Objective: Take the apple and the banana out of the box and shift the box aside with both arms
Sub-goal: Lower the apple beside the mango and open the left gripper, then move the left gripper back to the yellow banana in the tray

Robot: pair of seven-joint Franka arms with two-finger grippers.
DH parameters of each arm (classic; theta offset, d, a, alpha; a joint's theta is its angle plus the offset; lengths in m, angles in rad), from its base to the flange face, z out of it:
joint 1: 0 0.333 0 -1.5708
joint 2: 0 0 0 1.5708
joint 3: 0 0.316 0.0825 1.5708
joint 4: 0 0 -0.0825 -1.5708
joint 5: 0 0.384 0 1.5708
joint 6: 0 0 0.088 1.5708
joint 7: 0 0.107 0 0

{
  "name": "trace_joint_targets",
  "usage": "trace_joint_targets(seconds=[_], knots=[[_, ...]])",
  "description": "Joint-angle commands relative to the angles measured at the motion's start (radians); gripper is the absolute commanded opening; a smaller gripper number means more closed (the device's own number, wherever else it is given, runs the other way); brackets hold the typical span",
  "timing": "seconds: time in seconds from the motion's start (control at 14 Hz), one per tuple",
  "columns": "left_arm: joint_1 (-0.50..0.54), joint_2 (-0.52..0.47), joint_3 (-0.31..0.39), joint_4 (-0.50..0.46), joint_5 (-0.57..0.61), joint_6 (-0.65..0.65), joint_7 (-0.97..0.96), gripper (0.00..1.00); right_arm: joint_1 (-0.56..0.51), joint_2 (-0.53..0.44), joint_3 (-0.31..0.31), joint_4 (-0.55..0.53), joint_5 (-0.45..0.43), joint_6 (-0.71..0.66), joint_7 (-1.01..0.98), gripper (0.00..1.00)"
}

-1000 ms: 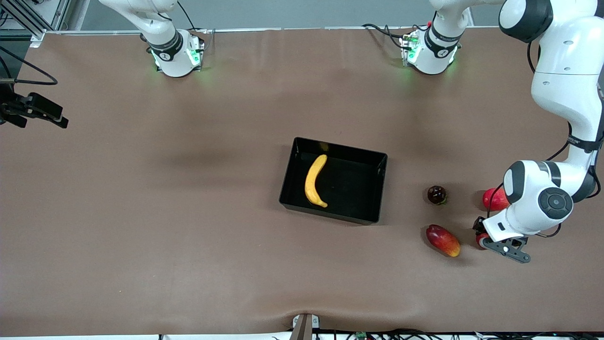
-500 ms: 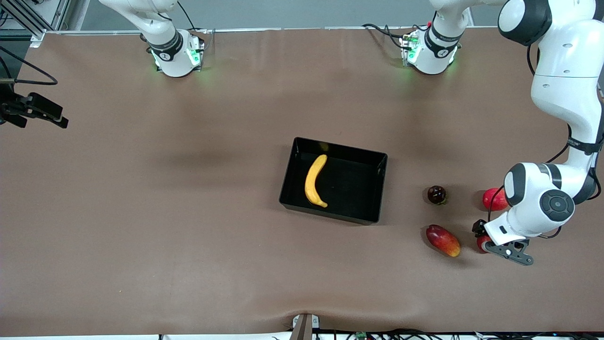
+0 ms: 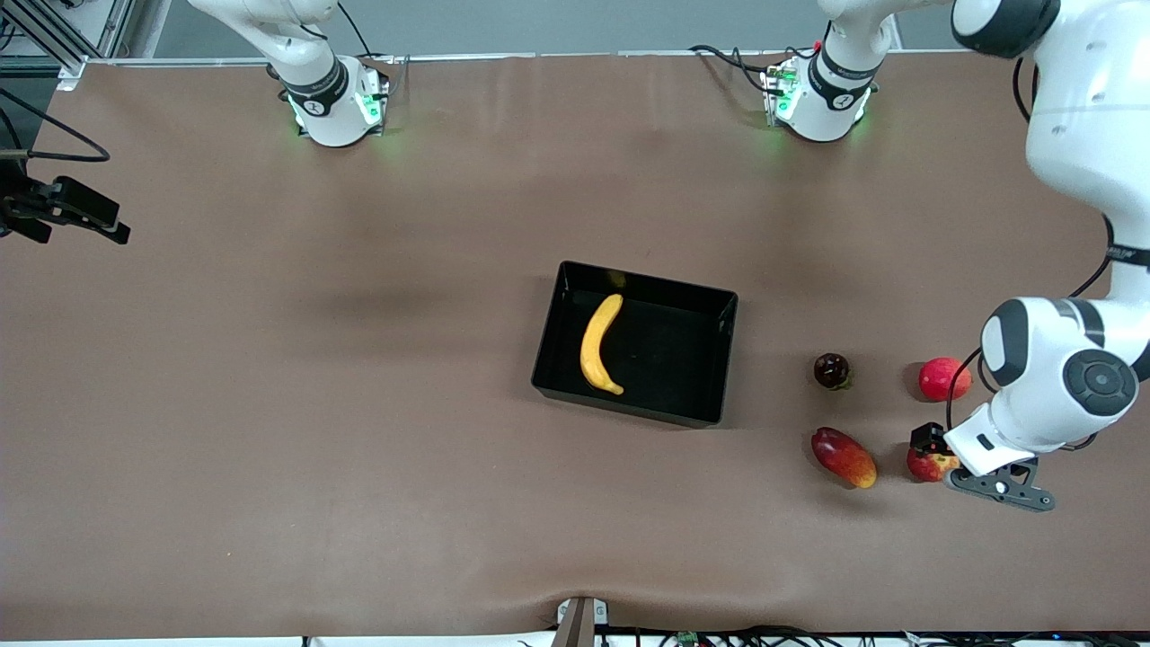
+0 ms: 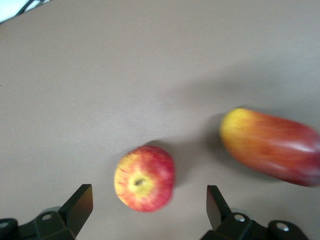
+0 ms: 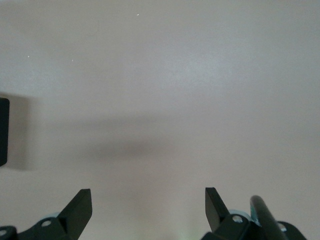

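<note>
The banana lies in the black box at mid-table. The apple, red with yellow blotches, sits on the table toward the left arm's end. My left gripper is low over it and open. In the left wrist view the apple shows dimple-up in the gap of the left gripper, touching neither fingertip. My right gripper waits, open and empty, over bare table at the right arm's end; in the right wrist view only the tabletop lies below it.
An oblong red-and-yellow mango lies beside the apple toward the box, also in the left wrist view. A plain red round fruit and a dark round fruit sit farther from the front camera.
My left hand has shifted toward the left arm's end of the table, so more of the apple and the plain red fruit now show. The right arm has not moved.
</note>
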Motion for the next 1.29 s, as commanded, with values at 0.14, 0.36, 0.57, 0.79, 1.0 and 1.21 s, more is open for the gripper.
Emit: trace_joint_targets(seconds=[0.14, 0.36, 0.57, 0.79, 1.0, 1.21], knots=[[-0.010, -0.128, -0.146, -0.080, -0.013, -0.119, -0.120, 1.00, -0.023, 0.005, 0.014, 0.014, 0.013, -0.010, -0.009, 1.00], [-0.057, -0.129, -0.245, -0.083, -0.002, -0.167, -0.279, 1.00, -0.025, 0.007, 0.014, 0.015, 0.016, -0.002, -0.009, 1.00], [-0.220, -0.119, -0.250, -0.079, 0.001, -0.171, -0.475, 1.00, -0.023, 0.008, 0.014, 0.015, 0.016, -0.001, -0.011, 1.00], [-0.358, -0.071, -0.243, -0.053, 0.000, -0.167, -0.622, 1.00, -0.023, 0.008, 0.014, 0.015, 0.016, -0.001, -0.009, 1.00], [-0.448, -0.015, -0.240, -0.016, 0.001, -0.149, -0.717, 1.00, -0.023, 0.008, 0.014, 0.015, 0.016, 0.001, -0.011, 1.00], [-0.536, 0.039, -0.208, -0.016, 0.009, -0.066, -0.862, 1.00, -0.022, 0.010, 0.014, 0.017, 0.015, 0.002, -0.012, 1.00]])
